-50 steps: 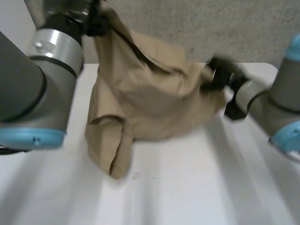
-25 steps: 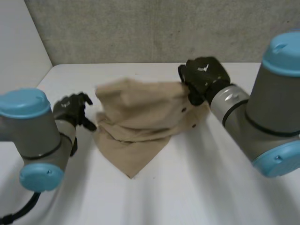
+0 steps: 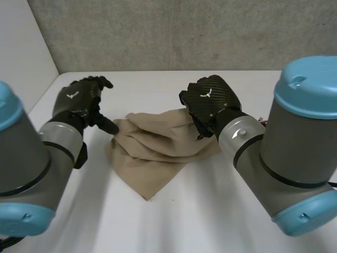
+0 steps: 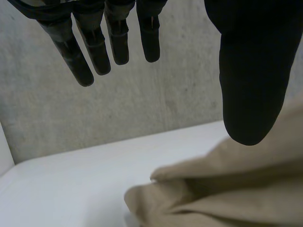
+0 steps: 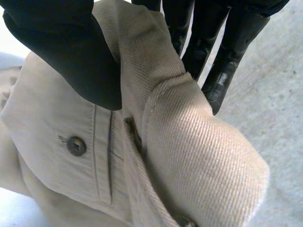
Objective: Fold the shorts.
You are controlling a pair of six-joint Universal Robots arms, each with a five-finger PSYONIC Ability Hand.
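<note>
The shorts (image 3: 158, 147) are no longer hanging but lying bunched on the desk (image 3: 221, 211). The left hand (image 3: 81, 100) is hovering open beside them after releasing, while the right hand (image 3: 210, 100) is still pinching the waistband (image 5: 102, 156), so I think flattening is coming next.

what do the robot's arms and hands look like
The left arm and right arm are thick grey tubes with light-blue caps at the joints and a silver band at the wrist. The left hand and right hand are black, each with a small white mark on the back, slim fingers and a thicker thumb.
</note>
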